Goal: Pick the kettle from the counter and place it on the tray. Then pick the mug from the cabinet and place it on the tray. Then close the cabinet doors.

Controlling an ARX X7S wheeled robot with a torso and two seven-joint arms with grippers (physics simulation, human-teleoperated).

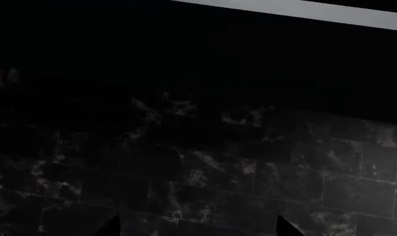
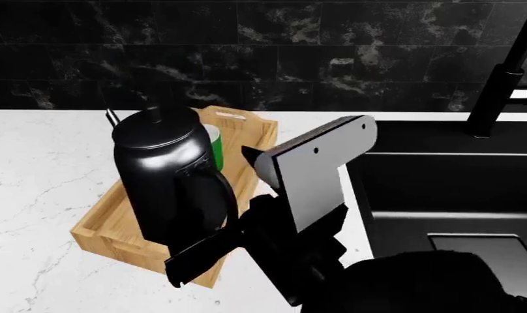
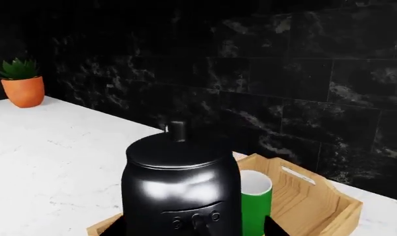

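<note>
The glossy black kettle (image 2: 164,176) stands upright in the light wooden tray (image 2: 246,130) on the white marble counter (image 2: 37,169). The green mug (image 2: 214,147) stands in the tray, right behind the kettle. My right gripper (image 2: 213,215) is open at the kettle's handle side, its jaws spread wider than the handle. In the right wrist view the kettle (image 3: 179,187), mug (image 3: 256,201) and tray (image 3: 329,201) sit just ahead of that gripper (image 3: 195,230). My left gripper (image 1: 198,231) is open and empty, facing dark tiles. The cabinet is out of view.
A black sink (image 2: 446,176) with a black faucet (image 2: 498,78) lies to the right of the tray. A black marbled tile wall (image 2: 272,52) runs behind the counter. A small plant in an orange pot (image 3: 25,88) stands far along the counter.
</note>
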